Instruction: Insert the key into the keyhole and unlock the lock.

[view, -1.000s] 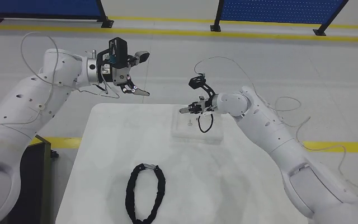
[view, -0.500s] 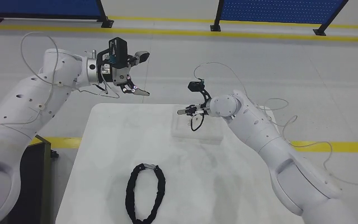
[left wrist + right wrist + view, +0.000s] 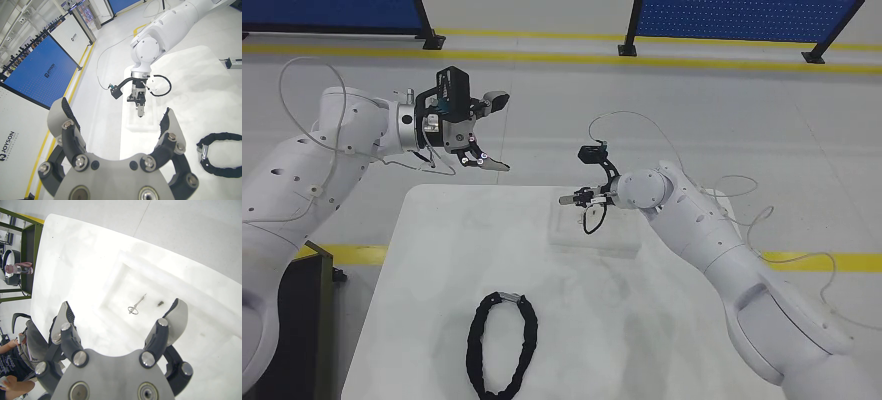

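Within the last second my right arm (image 3: 692, 235) swung inward: its elbow and upper part drew left, closer to the table's right edge. My right gripper (image 3: 570, 199) slid a touch left over the tray (image 3: 617, 243). The wrist turned with it, so the black cable (image 3: 588, 220) now hangs nearer the fingertips. The whole move fell in the first half of that second.

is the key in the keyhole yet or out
Out. The key lies flat and loose in the white tray, with nothing gripping it. The chain lock sits well apart from the tray.
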{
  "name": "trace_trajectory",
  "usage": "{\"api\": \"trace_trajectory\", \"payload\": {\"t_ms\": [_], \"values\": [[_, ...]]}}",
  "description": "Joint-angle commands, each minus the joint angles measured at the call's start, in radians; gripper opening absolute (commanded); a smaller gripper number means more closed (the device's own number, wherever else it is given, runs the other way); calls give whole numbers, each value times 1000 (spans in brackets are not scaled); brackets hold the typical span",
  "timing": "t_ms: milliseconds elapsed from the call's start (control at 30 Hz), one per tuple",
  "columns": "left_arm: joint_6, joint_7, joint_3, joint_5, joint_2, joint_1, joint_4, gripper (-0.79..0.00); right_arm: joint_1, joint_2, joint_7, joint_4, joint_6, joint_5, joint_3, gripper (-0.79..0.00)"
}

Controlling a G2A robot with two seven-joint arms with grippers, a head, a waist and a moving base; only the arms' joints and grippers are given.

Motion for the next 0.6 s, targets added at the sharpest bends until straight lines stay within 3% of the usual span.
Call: {"api": "trace_trajectory", "payload": {"t_ms": [0,100,333,567], "values": [[0,0,0,0,0,0,0,0,-16,2,-24,-10,26,-19,1,0],[0,0,0,0,0,0,0,0,-40,6,-23,-62,80,-88,-12,0],[0,0,0,0,0,0,0,0,-112,24,-32,-244,354,-246,-19,0],[0,0,0,0,0,0,0,0,-171,42,4,-344,498,-357,-6,0]]}}
